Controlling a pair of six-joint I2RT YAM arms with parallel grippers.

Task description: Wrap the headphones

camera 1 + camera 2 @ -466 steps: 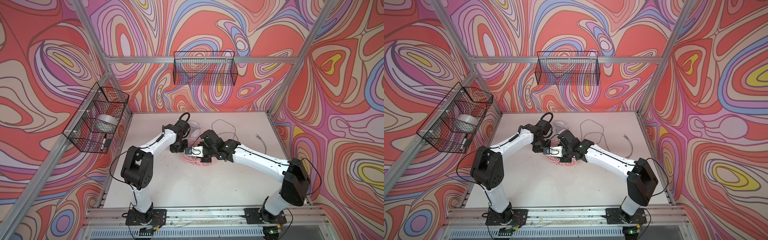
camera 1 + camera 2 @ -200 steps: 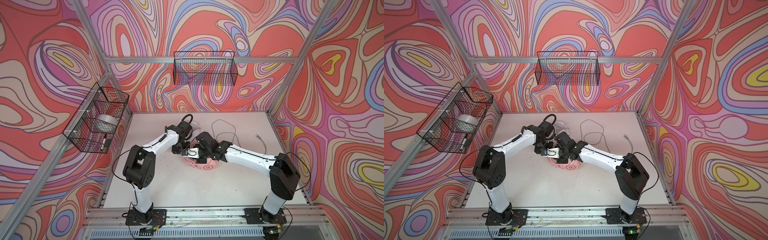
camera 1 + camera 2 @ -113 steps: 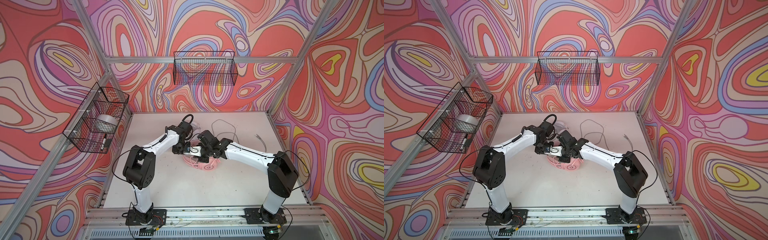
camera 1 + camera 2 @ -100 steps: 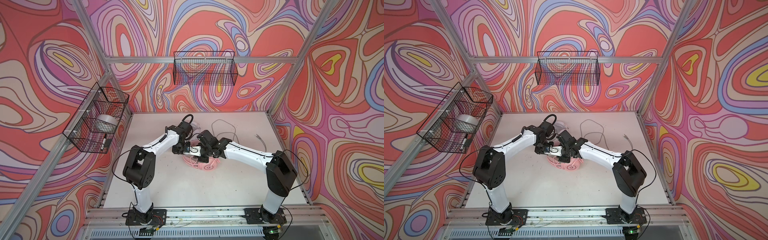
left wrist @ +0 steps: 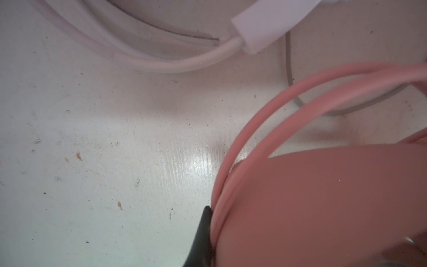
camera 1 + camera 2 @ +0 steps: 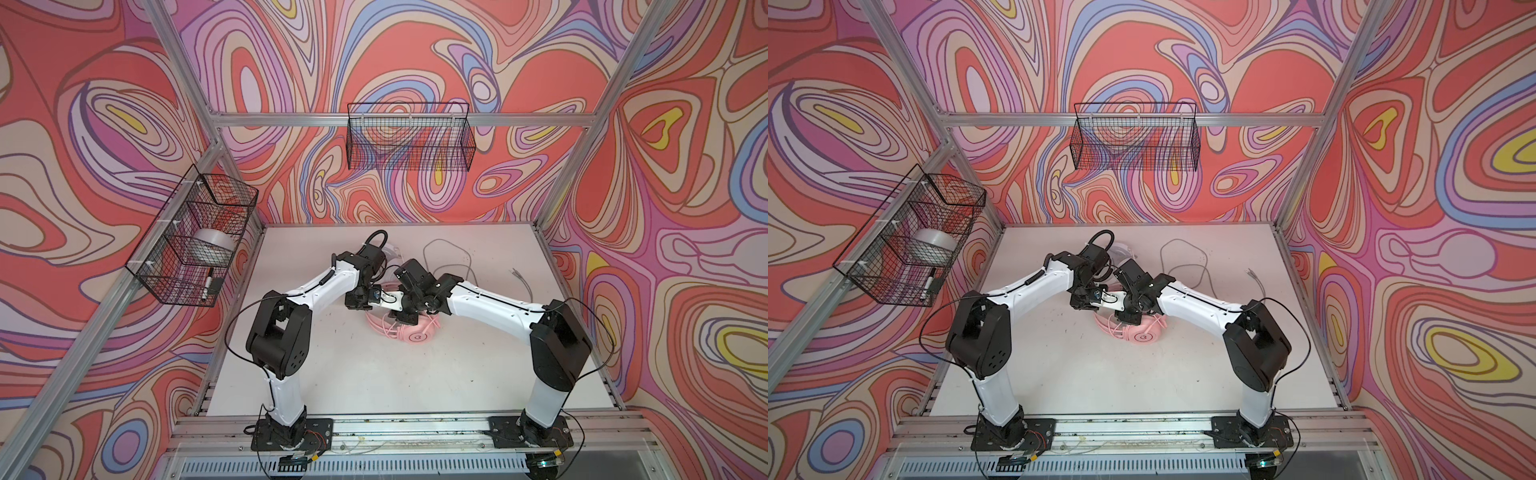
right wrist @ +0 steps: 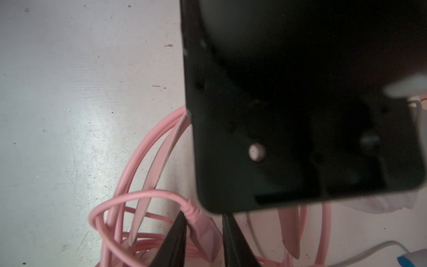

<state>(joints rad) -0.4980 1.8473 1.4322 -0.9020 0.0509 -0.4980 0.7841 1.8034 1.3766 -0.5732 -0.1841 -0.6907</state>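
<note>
The pink headphones (image 6: 417,334) (image 6: 1144,334) lie mid-table with their pink cable looped over them. My left gripper (image 6: 360,305) (image 6: 1084,303) points down at their left side. In the left wrist view one black finger (image 5: 201,231) presses against the pink headband wires (image 5: 265,120), so it is shut on them. My right gripper (image 6: 405,319) (image 6: 1127,319) hangs just right of it. Its fingers stand apart around the pink cable plug (image 7: 205,231), loosely. The white headphones (image 6: 390,252) (image 5: 161,60) lie behind the left wrist, mostly hidden.
A grey cable (image 6: 449,253) (image 6: 1183,249) snakes over the back of the table, with its free end (image 6: 517,274) to the right. A wire basket (image 6: 191,241) on the left wall holds a tape roll and a marker. A second wire basket (image 6: 409,141) hangs on the back wall.
The right gripper's jaws have spread a little around the pink plug. The right elbow has drawn in towards the table's middle. The left gripper stays shut in the same place.
</note>
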